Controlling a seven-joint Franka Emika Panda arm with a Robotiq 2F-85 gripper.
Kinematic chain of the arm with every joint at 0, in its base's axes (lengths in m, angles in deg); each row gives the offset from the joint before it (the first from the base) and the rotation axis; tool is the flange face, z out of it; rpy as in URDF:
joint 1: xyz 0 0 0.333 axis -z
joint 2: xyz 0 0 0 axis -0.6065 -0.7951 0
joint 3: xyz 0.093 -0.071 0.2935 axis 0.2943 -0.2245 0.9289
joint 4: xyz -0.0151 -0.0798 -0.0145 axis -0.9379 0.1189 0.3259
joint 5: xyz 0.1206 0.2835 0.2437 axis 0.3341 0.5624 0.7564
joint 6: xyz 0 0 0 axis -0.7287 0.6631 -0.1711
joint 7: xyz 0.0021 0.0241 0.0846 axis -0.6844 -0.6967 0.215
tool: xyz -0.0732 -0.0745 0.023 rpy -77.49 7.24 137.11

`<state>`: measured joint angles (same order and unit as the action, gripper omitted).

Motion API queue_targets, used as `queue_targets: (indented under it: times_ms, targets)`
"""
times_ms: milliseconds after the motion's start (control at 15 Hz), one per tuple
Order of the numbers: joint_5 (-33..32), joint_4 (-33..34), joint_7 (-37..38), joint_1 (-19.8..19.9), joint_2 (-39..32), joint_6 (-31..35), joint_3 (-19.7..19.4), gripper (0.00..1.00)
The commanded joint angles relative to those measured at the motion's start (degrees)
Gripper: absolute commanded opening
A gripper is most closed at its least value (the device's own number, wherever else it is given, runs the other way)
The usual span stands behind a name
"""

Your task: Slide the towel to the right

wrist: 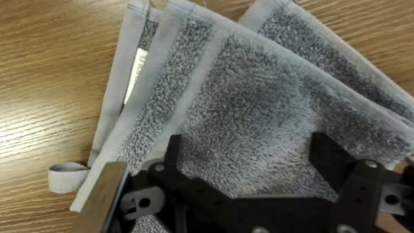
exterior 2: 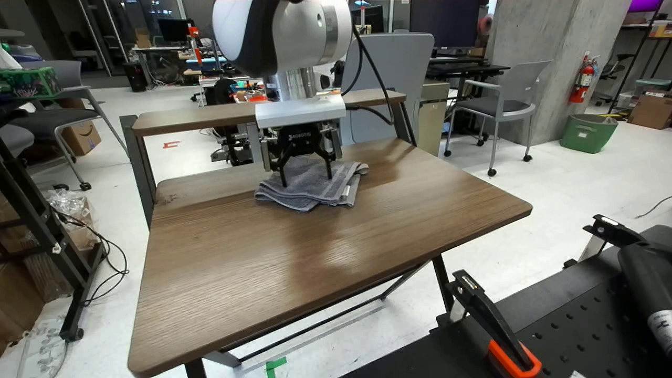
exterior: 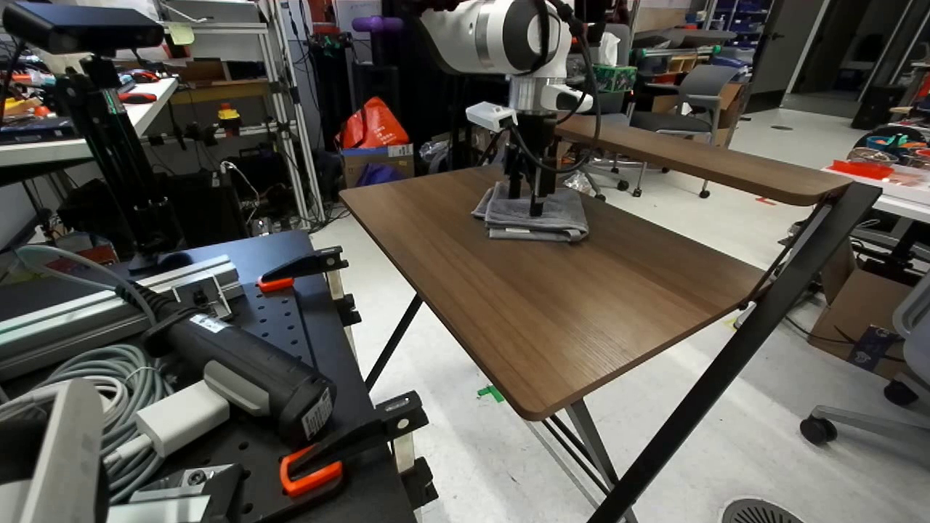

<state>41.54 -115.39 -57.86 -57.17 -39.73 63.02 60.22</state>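
The towel [exterior: 559,214] is a grey folded cloth with lighter stripes, lying flat on the brown wooden table [exterior: 538,312]. It also shows in an exterior view [exterior 2: 310,197], toward the table's shelf side. In the wrist view the towel [wrist: 242,87] fills most of the picture, with fanned layers, a white label and a small loop at the left. My gripper [wrist: 246,138] is open, fingers wide apart and pointing down over the towel. In both exterior views the gripper [exterior: 525,205] [exterior 2: 307,180] has its fingertips at the towel's top surface, seemingly touching it. No cloth is visibly pinched between them.
A raised wooden shelf [exterior: 690,163] [exterior 2: 194,119] runs along one long side of the table, on black slanted legs [exterior: 726,378]. A black cart top [exterior 2: 556,315] with orange-handled clamps [exterior: 312,476] stands beside the opposite side. The table's edges drop to the floor.
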Motion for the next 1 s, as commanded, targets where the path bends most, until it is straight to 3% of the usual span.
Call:
queue_targets:
  times_ms: [0, 933]
  targets:
    - [0.0, 2.1, 0.3, 0.0, -1.5, -1.6, -0.9, 1.0]
    - [0.3, -11.3, -0.2, 5.0, 5.0, 1.5, -3.4, 1.0]
